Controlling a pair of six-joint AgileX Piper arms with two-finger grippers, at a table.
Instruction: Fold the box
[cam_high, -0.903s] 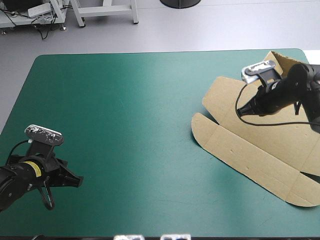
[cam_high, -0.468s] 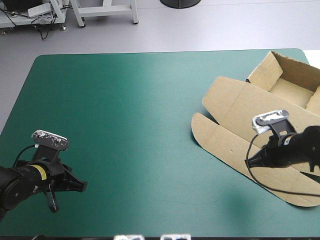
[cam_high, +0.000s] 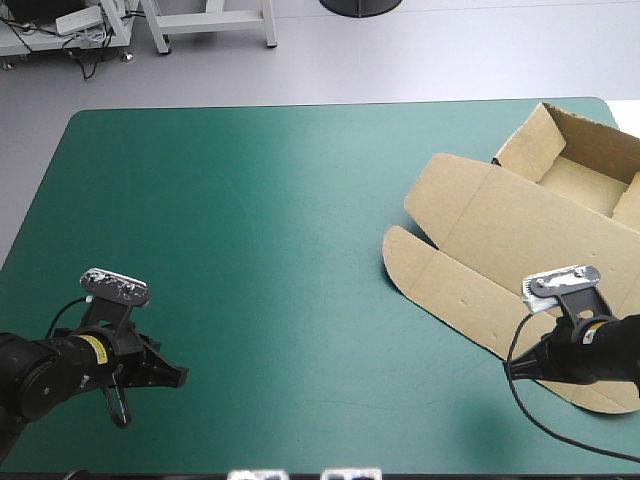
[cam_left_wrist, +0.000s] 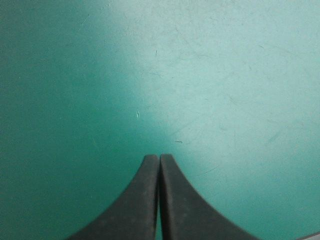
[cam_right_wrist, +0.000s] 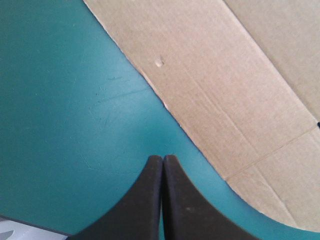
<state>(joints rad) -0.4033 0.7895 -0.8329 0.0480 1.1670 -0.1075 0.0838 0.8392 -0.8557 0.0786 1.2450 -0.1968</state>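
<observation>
The brown box (cam_high: 520, 250) lies at the table's right side as an open tray with raised walls at the far right corner and its lid flat toward the front. My right gripper (cam_high: 512, 368) is shut and empty, low at the lid's near edge; in the right wrist view its fingertips (cam_right_wrist: 162, 159) meet over the teal-green cover just beside the board's edge (cam_right_wrist: 210, 90). My left gripper (cam_high: 178, 378) is shut and empty near the front left, far from the box; the left wrist view has its tips (cam_left_wrist: 159, 159) over bare cover.
The teal-green cover (cam_high: 250, 230) stretches open between the two arms. The table's front edge lies close behind both grippers. The box's far wall (cam_high: 580, 125) stands near the far right corner.
My right gripper has swept from over the tray at the far right down to the lid's near edge. My left gripper has crept to the right along the front.
</observation>
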